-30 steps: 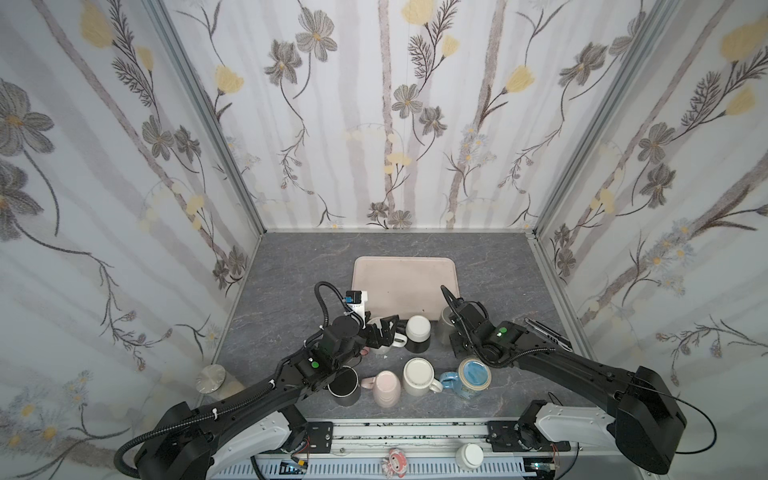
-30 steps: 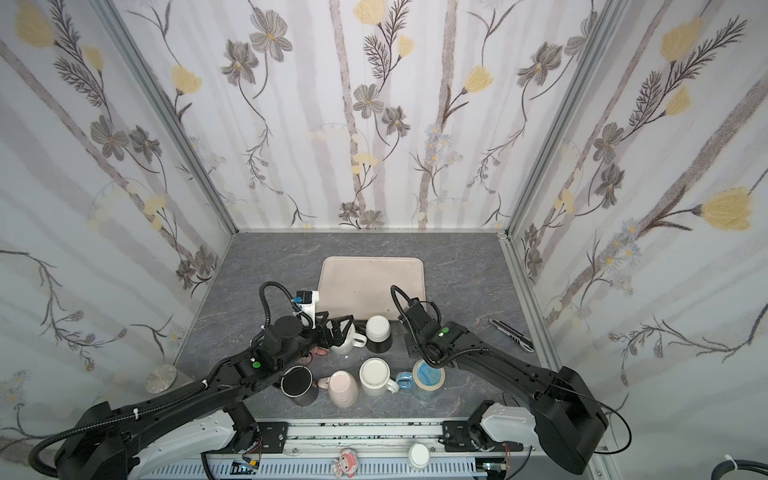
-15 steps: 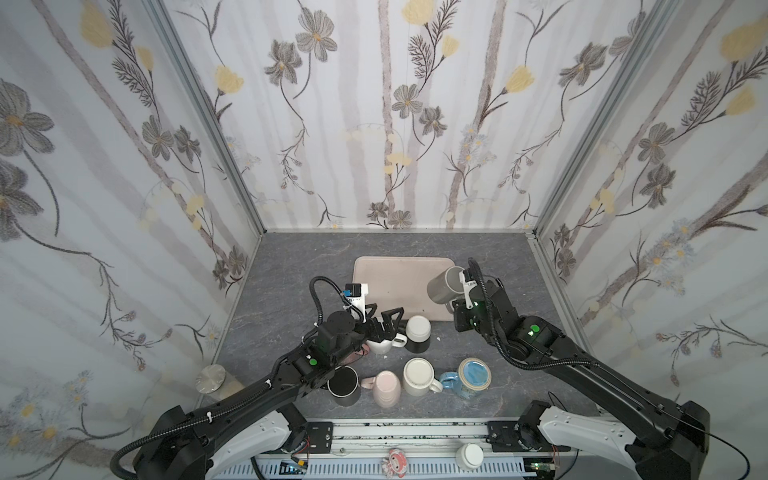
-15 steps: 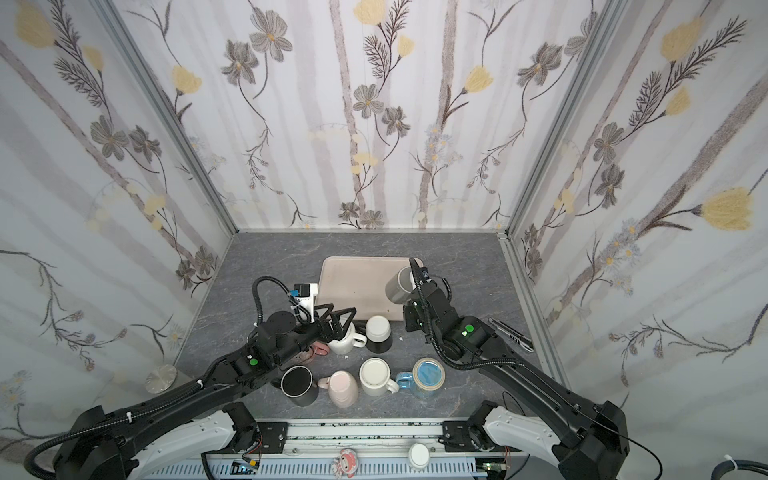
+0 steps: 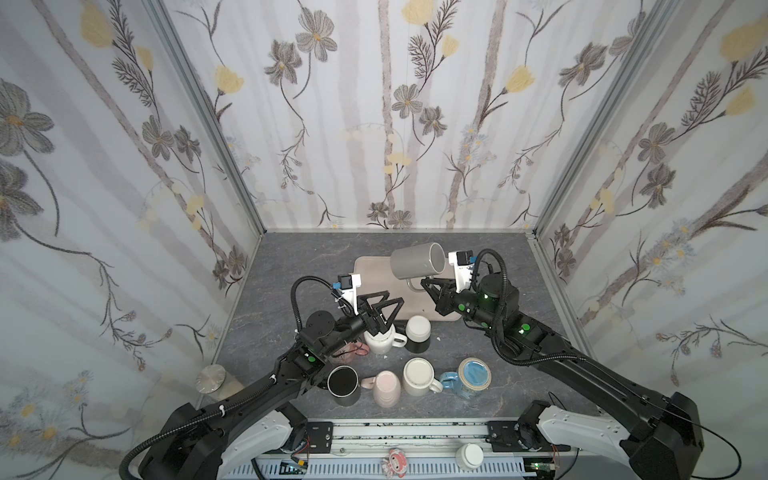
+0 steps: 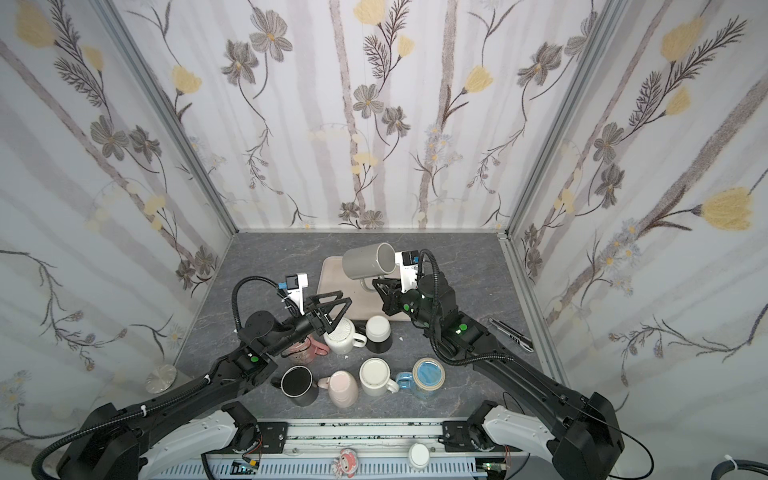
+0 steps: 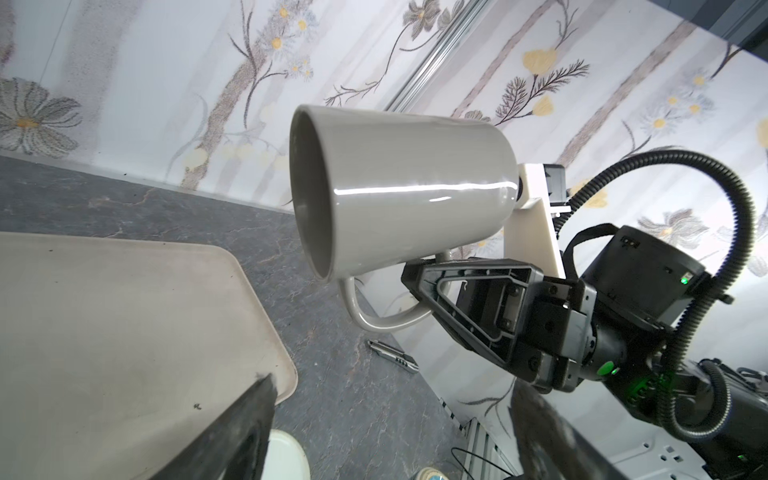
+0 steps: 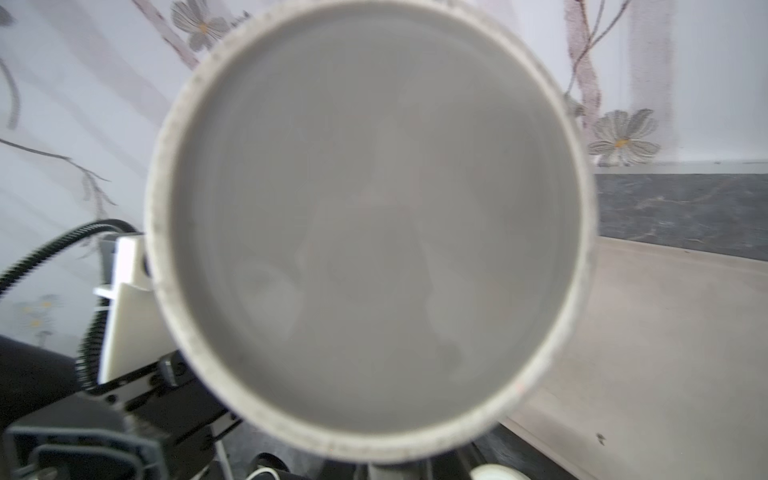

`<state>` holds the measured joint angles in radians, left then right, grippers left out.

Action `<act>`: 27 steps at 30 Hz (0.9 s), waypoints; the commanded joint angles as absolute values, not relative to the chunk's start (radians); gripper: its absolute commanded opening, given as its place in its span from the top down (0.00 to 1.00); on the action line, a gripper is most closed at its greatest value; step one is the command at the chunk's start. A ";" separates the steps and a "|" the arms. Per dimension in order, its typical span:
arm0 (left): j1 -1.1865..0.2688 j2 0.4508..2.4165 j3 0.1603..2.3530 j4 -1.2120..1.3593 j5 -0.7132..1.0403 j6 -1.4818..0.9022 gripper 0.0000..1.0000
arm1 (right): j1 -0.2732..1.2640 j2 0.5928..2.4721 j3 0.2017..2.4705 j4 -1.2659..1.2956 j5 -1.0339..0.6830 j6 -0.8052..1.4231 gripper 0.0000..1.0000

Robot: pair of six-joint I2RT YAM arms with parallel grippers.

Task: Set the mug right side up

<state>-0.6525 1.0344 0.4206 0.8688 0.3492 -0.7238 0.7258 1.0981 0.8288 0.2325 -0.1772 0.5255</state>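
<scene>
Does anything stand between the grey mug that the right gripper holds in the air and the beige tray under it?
Nothing visible does. The grey ceramic mug hangs on its side, held by its handle in the right gripper, above the flat beige rectangular tray. The tray's surface beneath the mug is bare.

A beige tray (image 5: pixel 374 270) is lying on the grey table (image 5: pixel 311 253); a metal tool (image 6: pixel 510 333) is resting near the table's right edge.
</scene>
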 commanded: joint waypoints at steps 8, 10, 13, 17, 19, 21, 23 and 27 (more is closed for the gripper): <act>-0.639 1.108 0.412 1.263 0.445 -0.859 0.36 | 0.744 1.082 0.785 0.596 -0.355 0.702 1.00; -0.640 1.108 0.418 1.268 0.445 -0.861 0.41 | 0.751 1.087 0.785 0.615 -0.372 0.721 1.00; -0.639 1.108 0.424 1.259 0.445 -0.861 0.49 | 0.758 1.101 0.781 0.646 -0.399 0.748 1.00; -0.640 1.103 0.425 1.260 0.445 -0.866 0.57 | 0.769 1.129 0.774 0.683 -0.429 0.779 1.00; -0.640 1.102 0.423 1.261 0.446 -0.867 0.61 | 0.778 1.145 0.766 0.707 -0.438 0.793 1.00; -0.640 1.100 0.421 1.258 0.444 -0.865 0.67 | 0.785 1.158 0.762 0.724 -0.446 0.802 1.00; -0.641 1.095 0.420 1.254 0.439 -0.865 0.74 | 0.790 1.166 0.764 0.727 -0.451 0.805 1.00; -0.641 1.085 0.418 1.230 0.426 -0.861 0.88 | 0.795 1.169 0.765 0.712 -0.454 0.798 1.00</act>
<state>-0.6399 1.0939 0.4152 1.1919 0.4198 -0.8795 0.7925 1.1683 0.7643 0.6098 -0.4393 0.7849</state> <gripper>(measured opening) 0.148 0.112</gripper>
